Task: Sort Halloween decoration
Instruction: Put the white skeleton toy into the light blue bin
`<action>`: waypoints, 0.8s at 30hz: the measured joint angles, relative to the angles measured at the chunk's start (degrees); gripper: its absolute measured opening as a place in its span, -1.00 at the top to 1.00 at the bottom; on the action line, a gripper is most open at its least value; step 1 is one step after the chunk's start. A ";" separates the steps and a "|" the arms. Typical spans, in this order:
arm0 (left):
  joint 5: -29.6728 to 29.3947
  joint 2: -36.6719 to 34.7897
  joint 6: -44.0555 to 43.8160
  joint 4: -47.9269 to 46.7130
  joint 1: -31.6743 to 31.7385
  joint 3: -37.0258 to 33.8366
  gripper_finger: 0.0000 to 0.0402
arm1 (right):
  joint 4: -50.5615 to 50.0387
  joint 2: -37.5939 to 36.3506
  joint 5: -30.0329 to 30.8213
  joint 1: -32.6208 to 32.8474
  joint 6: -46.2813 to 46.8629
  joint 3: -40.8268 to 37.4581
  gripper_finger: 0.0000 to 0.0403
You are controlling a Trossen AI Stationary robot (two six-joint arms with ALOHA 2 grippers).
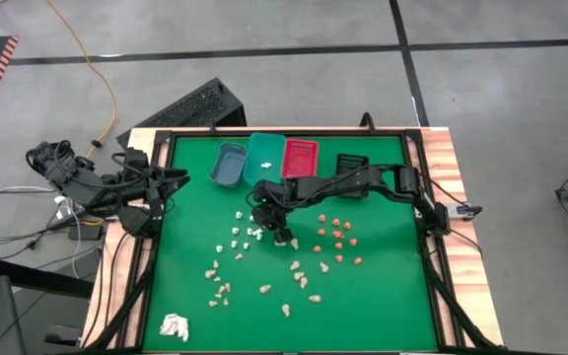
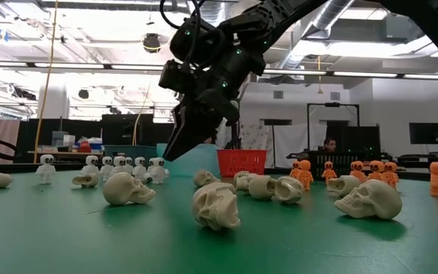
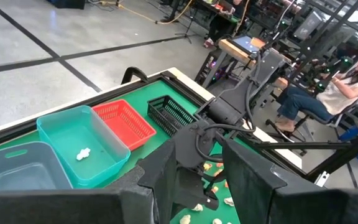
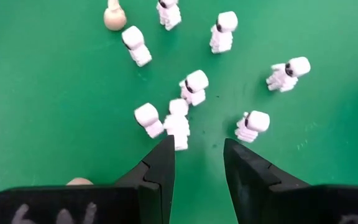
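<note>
Four bins line the far edge of the green surface [image 1: 363, 306]: grey bin [image 1: 229, 164], teal bin [image 1: 264, 158], red bin [image 1: 300, 157], black bin [image 1: 350, 165], reading left to right from above. One white piece [image 1: 263, 165] already lies in the teal bin.

Left tool [image 1: 171, 182]: parked at the surface's 9 o'clock edge, well apart from the pieces. Its wrist view shows the fingers with a gap between them and nothing in it.

Halloween decoration, left to right in the overhead view:
- tan skulls [image 1: 223, 289] scattered toward 7 o'clock, with a papery wad [image 1: 175, 326] further out near the corner
- white skeleton figures [image 1: 240, 235] clustered just left of centre
- orange figures [image 1: 339, 237] grouped toward 3 o'clock

Right tool [image 4: 197, 168]: hovering over the white cluster near centre, arm reaching in from 2 o'clock. Fingers moderately parted, empty. Its wrist view puts one white figure [image 4: 178, 129] just ahead of one finger [image 4: 157, 177], another white figure [image 4: 148, 119] touching or nearly touching it.

Judgement on risks:
- The two white figures sit so close that a closing grip may catch both, or pinch one and flick the other away.
- The target sits off-centre toward one finger; descending as aligned could land that finger on top of it and tip or skid it.
- A tan piece [image 4: 114, 16] lies at the cluster's fringe; a sweep could mix kinds.
</note>
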 joint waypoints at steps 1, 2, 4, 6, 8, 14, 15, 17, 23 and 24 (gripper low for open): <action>0.00 0.00 0.00 0.00 0.01 0.00 0.40 | 0.17 0.00 0.00 0.12 -0.04 0.00 0.34; 0.00 0.00 0.00 0.00 0.00 0.00 0.40 | 0.17 0.00 0.00 0.15 -0.04 0.00 0.34; 0.00 0.00 0.01 0.00 0.01 0.00 0.40 | 0.35 0.11 -0.07 0.19 -0.08 0.00 0.34; 0.00 -0.02 0.00 0.02 0.01 0.00 0.40 | 1.83 0.96 -0.09 0.16 -0.06 0.09 0.34; 0.00 -0.02 0.00 0.00 -0.01 0.00 0.40 | 1.02 1.52 -0.07 0.13 -0.04 -0.02 0.34; 0.04 -0.02 -0.05 0.04 -0.01 0.00 0.40 | 0.97 2.69 -0.02 0.12 0.36 -0.02 0.34; 0.04 -0.02 -0.07 0.00 -0.01 0.00 0.40 | 1.13 2.69 0.00 0.16 0.19 0.02 0.34; 0.02 -0.02 -0.07 0.04 -0.01 0.00 0.40 | 1.55 2.69 0.04 0.16 0.15 0.02 0.34; 0.02 -0.02 -0.02 0.02 0.01 0.00 0.40 | 1.26 2.69 0.26 0.28 0.37 0.02 0.34; 0.02 -0.02 -0.02 0.02 0.00 0.00 0.40 | 1.26 2.69 0.43 0.39 0.37 0.02 0.34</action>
